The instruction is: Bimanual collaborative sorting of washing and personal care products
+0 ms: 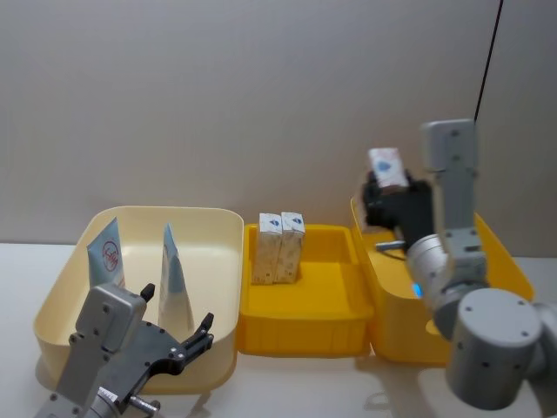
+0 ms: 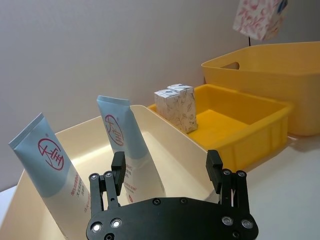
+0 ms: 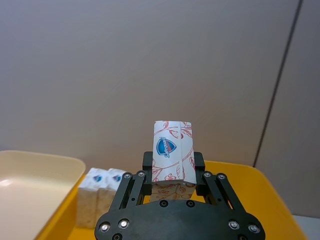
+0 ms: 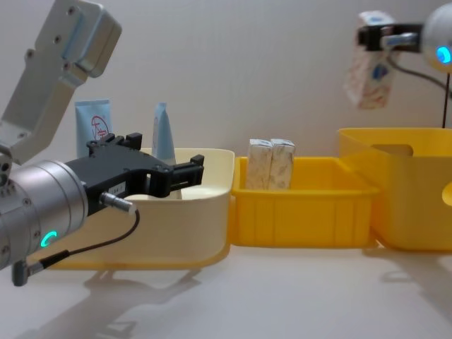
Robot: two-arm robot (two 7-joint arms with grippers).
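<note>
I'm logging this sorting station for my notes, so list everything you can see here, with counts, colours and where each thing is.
table: 1, white, under the bins
cream bin: 1, cream, table's left
low yellow tray: 1, yellow, middle
tall yellow bin: 1, yellow, right
squeeze tubes: 2, pale blue with red logos, upright in the cream bin
small cartons: 2, white-beige, side by side in the low yellow tray
red-printed carton: 1, white with red print, held above the tall yellow bin
left gripper: 1, black, open, at the cream bin's near rim
right gripper: 1, black, shut on the red-printed carton
</note>
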